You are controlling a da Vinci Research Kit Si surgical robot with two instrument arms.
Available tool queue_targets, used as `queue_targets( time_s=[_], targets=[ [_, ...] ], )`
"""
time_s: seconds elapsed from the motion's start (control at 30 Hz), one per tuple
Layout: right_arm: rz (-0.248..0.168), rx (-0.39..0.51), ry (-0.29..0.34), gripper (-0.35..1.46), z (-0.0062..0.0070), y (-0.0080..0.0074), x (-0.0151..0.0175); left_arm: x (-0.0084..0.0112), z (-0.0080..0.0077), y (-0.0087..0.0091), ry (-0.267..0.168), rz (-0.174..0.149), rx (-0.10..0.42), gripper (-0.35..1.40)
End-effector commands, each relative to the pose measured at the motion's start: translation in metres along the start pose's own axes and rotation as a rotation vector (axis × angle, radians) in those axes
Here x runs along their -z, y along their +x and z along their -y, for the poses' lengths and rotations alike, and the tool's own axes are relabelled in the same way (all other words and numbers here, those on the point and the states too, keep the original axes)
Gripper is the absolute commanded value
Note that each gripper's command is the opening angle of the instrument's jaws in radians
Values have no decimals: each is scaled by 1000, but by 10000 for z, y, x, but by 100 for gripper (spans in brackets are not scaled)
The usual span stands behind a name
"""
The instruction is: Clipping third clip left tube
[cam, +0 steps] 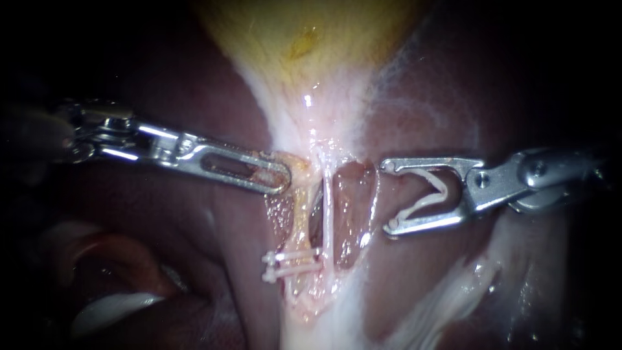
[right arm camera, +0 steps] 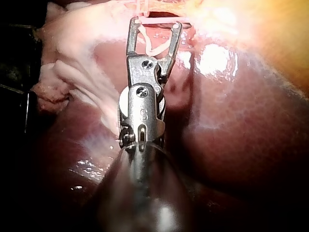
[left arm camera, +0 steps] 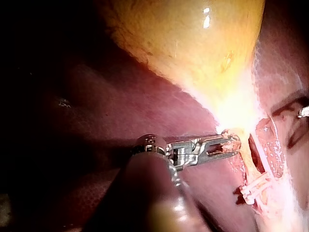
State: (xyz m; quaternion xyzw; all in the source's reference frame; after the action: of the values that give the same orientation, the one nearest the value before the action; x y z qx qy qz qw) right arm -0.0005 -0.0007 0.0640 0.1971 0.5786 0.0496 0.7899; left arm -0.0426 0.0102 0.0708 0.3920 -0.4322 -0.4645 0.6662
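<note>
Jaws of our left instrument [cam: 277, 176] lie together, clamped on the yellowish upper end of the left tube [cam: 300, 210], just below where the gallbladder [cam: 304, 39] narrows. Our left wrist view shows the same hold: the left instrument's tip [left arm camera: 231, 144] has a bit of yellow tissue pinched at its end.

Our right instrument [cam: 387, 196] has its two jaws standing wide apart with one loaded clip [cam: 418, 207] seated between them. The clip is a white V, open, with one leg against each jaw. These jaws hover over the liver [cam: 214, 214], beside the dissected window and apart from both tubes. In the right wrist view we see the right instrument's jaws [right arm camera: 155, 23] spread ahead of the shaft, with the clip [right arm camera: 154, 48] inside them.

We count two tubes in the window: the left tube, thicker and yellow, and the right tube [cam: 327, 207], thin and white, just beside it. The right tube stands between the left tube and the loaded clip.

We count three clips in all. Two are already on the left tube, low down and close together: the upper clip [cam: 293, 258] and the lower clip [cam: 290, 272], both lying crosswise. The third is the one in our right jaws. The stretch of left tube between our left jaws and the upper clip is bare.
</note>
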Motion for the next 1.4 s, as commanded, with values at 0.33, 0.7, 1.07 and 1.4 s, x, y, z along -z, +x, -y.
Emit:
queue_targets(
  time_s=[0.33, 0.7, 1.07, 1.4],
  targets=[
    [0, 0, 0, 50, 0, 0, 0, 48, 39, -15, 12, 0, 20, -35],
    [0, 1, 0, 50, 1, 1, -7, 57, 80, -18, 24, 22, 20, -35],
    [-9, 3, 27, 50, 11, -16, -60, 56, 79, -17, 23, 22, 19, -35],
    [-14, -19, 44, 50, 12, -29, -103, 54, 79, -16, 20, 24, 19, -35]
  ],
)
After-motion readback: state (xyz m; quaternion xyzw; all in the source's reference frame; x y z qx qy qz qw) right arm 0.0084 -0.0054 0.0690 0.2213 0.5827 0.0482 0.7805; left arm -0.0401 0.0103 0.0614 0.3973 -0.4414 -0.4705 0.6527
